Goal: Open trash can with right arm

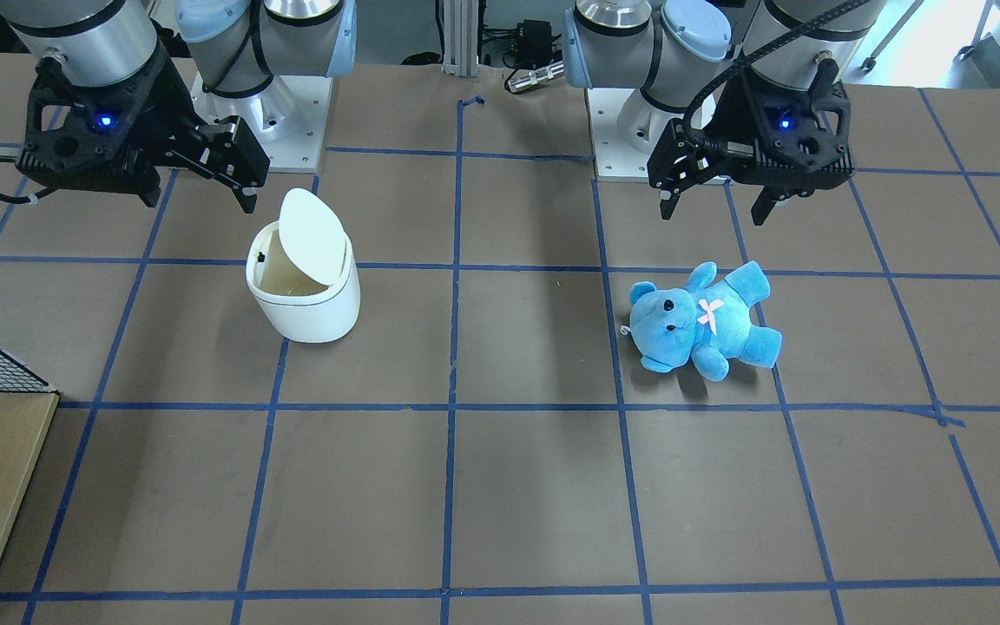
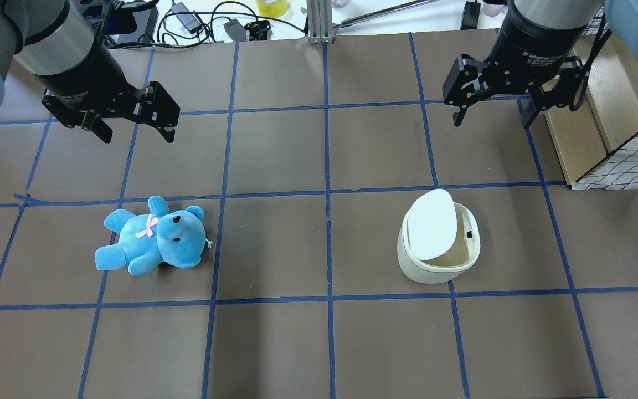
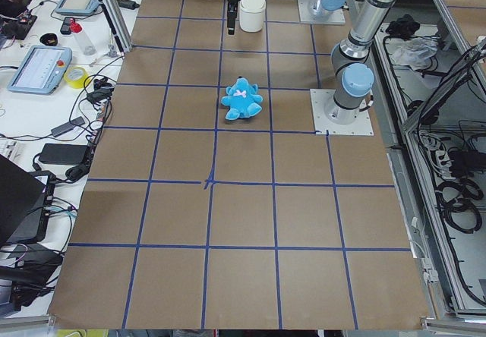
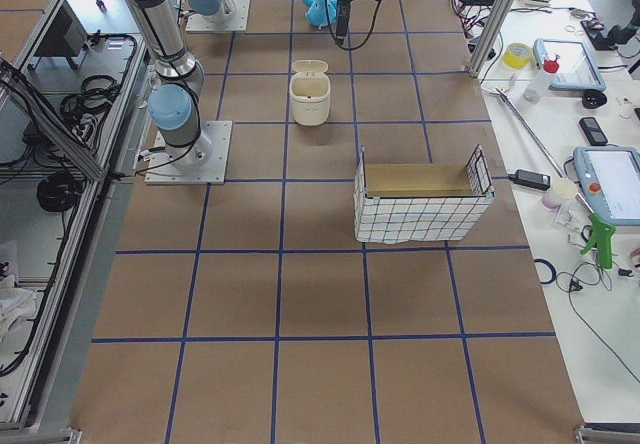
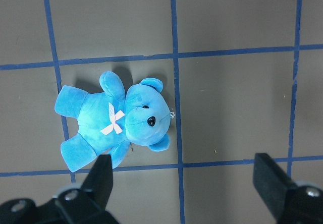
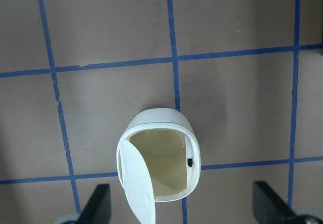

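Brown, matte and flat, the table is ruled into large squares by strips of blue tape. On the robot's right half stands the small white rounded-square plastic trash can, upright, its base just beside a tape crossing. Its flat, smooth white lid is tipped up on edge, so the mouth is open and the cream inner wall shows. A small black catch sits on the inner rim, and the lid hides part of the interior. Well apart, on the left half, a soft blue plush teddy bear with a pink bow lies on its back.

High over the bin, the silver right arm carries the black two-finger right gripper, which points straight down. Its fingers are spread wide and hold nothing, clear of the lid. The left gripper hangs likewise over the bear, spread and empty. Both arms are cut off at the overhead view's top edge. Farther right, a white wire-mesh basket lined with pale board sits on the table, only partly inside the overhead view.
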Robot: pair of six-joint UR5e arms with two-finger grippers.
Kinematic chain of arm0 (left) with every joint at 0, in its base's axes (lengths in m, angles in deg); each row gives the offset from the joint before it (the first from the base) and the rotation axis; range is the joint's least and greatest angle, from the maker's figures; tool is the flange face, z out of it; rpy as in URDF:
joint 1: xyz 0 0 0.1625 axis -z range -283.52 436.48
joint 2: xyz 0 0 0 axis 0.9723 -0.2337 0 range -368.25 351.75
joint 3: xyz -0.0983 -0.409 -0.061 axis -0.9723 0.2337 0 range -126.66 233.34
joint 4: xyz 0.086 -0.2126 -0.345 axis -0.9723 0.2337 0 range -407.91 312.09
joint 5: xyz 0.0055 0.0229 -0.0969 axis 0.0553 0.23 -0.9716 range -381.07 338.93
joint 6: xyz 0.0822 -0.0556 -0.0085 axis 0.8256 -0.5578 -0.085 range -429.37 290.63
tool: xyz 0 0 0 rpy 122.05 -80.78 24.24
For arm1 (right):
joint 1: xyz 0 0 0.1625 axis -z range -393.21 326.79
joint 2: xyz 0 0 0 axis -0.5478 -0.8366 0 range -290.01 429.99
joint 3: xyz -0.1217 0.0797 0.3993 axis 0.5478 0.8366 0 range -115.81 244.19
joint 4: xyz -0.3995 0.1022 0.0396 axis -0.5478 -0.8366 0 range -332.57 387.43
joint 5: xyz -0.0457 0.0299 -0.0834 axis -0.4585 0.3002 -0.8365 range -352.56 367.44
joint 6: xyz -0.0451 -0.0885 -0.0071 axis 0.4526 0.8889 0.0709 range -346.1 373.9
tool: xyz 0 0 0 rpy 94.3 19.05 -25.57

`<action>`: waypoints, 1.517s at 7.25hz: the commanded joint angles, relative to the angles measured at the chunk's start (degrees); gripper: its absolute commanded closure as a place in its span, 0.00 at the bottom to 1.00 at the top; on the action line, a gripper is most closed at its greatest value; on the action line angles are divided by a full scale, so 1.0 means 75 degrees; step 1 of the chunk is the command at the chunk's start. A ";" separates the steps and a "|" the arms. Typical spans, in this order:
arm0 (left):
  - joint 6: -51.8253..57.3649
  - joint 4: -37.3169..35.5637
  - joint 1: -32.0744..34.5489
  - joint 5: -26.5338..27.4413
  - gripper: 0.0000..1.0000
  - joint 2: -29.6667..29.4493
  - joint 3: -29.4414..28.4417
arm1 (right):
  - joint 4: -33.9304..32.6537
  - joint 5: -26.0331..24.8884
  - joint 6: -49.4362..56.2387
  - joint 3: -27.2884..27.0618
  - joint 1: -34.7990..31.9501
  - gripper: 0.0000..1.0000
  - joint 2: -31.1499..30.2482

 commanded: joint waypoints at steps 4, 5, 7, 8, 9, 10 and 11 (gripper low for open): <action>0.0000 0.0000 0.0000 0.0000 0.00 0.0000 0.0000 | -0.0017 -0.0293 -0.0015 0.0044 0.0000 0.00 -0.0098; 0.0000 0.0000 0.0000 0.0000 0.00 0.0000 0.0000 | -0.0005 -0.0400 0.0066 -0.0014 0.0046 0.00 -0.0064; 0.0000 0.0000 0.0000 0.0000 0.00 0.0000 0.0000 | -0.0446 -0.0389 0.0114 -0.0049 0.0070 0.00 -0.0040; 0.0000 0.0000 0.0000 0.0000 0.00 0.0000 0.0000 | -0.0613 -0.0389 0.0288 -0.0061 0.0163 0.00 -0.0029; 0.0000 0.0000 0.0000 0.0000 0.00 0.0000 0.0000 | -0.0614 -0.0343 0.0289 -0.0085 0.0245 0.00 -0.0040; 0.0000 0.0000 0.0000 0.0000 0.00 0.0000 0.0000 | -0.0614 -0.0342 0.0266 -0.0085 0.0246 0.00 -0.0052; 0.0000 0.0000 0.0000 0.0000 0.00 0.0000 0.0000 | -0.0614 -0.0331 0.0220 -0.0085 0.0234 0.00 -0.0075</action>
